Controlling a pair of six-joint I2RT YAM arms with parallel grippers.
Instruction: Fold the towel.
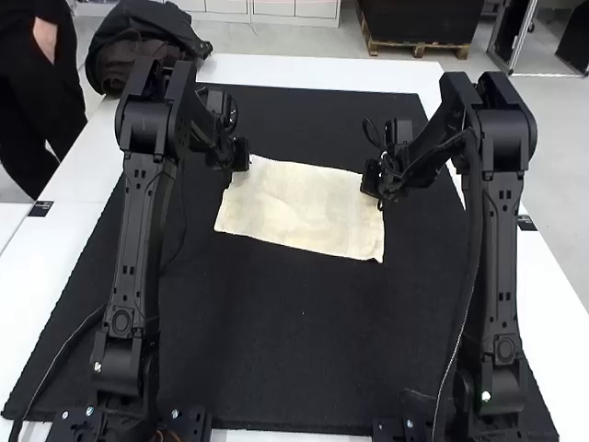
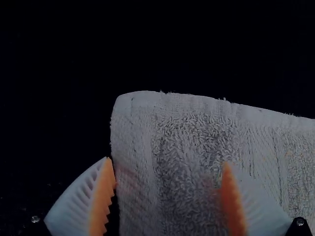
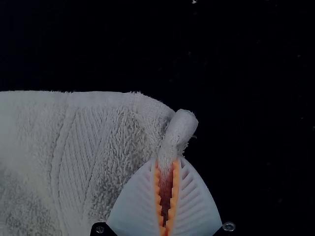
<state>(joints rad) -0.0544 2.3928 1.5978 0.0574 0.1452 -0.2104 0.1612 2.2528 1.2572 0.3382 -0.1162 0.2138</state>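
Note:
The cream towel (image 1: 299, 204) lies spread as a rectangle on the black mat. At its far left corner is my left gripper (image 1: 241, 155); at the right edge near the far right corner is my right gripper (image 1: 371, 180). In the left wrist view the towel's corner (image 2: 142, 105) lies flat, and the left gripper (image 2: 170, 169) stands open over it, one finger beyond the edge and one above the cloth. The right wrist view has the right gripper (image 3: 167, 162) shut on a pinched fold of the towel (image 3: 113, 128) near its corner.
The black mat (image 1: 294, 341) covers most of the white table (image 1: 317, 74). A dark bag (image 1: 138, 46) sits at the table's far left. Both arms stand on either side of the towel.

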